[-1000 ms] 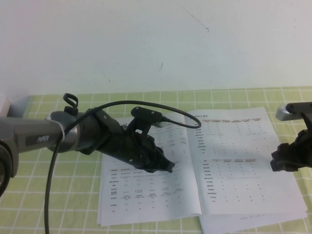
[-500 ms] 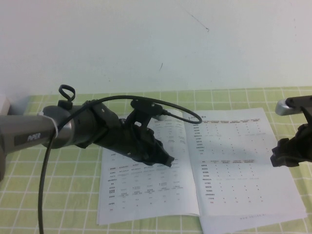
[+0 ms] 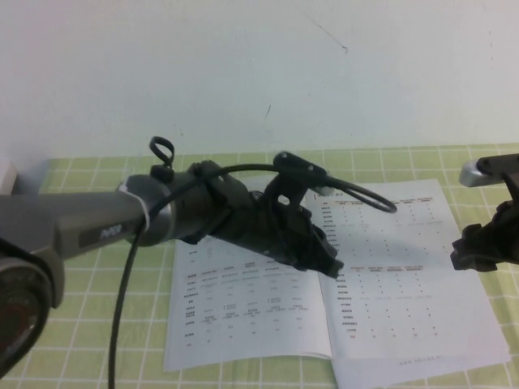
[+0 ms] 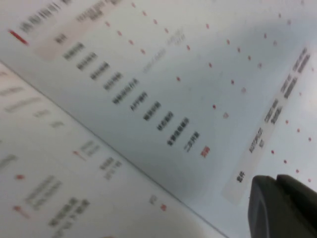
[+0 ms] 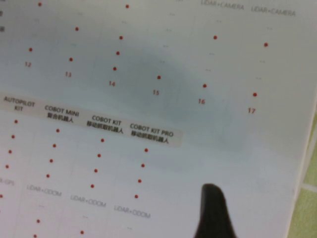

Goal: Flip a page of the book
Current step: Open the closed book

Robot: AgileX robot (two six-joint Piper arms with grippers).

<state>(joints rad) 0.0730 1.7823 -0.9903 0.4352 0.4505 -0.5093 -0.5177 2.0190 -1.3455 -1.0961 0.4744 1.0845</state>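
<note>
We see the book [image 3: 340, 284] open flat on the table, no page lifted yet: left gripper [image 3: 328, 261] over its spine, grip unreadable; right gripper [image 3: 470, 255] spread wide, empty, at its outer edge.

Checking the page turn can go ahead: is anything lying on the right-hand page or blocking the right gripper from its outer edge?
Nothing visible. The page lies bare; the right gripper hovers over its outer edge, the left gripper over the spine.
</note>
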